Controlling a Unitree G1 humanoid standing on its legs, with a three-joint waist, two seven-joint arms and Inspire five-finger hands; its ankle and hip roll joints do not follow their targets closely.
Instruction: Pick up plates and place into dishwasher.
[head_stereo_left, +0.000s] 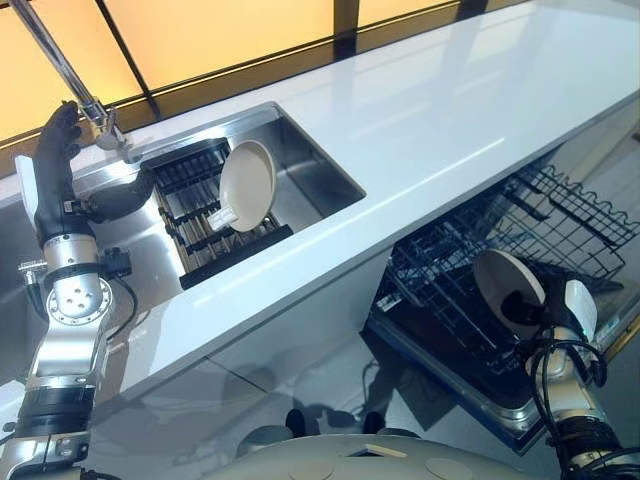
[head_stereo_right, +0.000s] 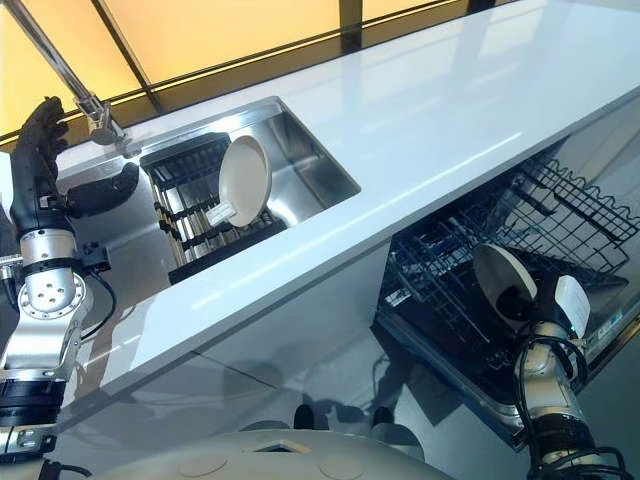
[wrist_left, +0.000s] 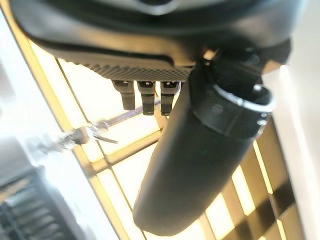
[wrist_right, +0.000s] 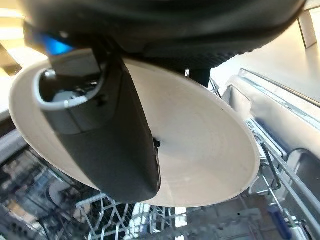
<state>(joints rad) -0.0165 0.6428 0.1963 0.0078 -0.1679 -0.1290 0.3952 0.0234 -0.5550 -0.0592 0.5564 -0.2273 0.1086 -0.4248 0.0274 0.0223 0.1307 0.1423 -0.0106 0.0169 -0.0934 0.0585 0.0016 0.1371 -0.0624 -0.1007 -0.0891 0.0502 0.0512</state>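
My right hand (head_stereo_left: 535, 308) is shut on a cream plate (head_stereo_left: 506, 287), holding it on edge just above the black wire rack (head_stereo_left: 470, 260) of the open dishwasher. In the right wrist view the thumb (wrist_right: 117, 145) lies across the plate's face (wrist_right: 200, 150), with rack wires below. A second cream plate (head_stereo_left: 247, 185) stands tilted in the dark drying rack (head_stereo_left: 200, 215) inside the sink. My left hand (head_stereo_left: 57, 150) is raised beside the tap, fingers straight, holding nothing; its thumb (wrist_left: 200, 165) shows against the window.
A steel sink (head_stereo_left: 310, 170) is set in the white counter (head_stereo_left: 450, 110). A chrome tap (head_stereo_left: 60, 65) rises at the sink's far left. The dishwasher's lower rack (head_stereo_left: 570, 215) extends to the right under the counter edge.
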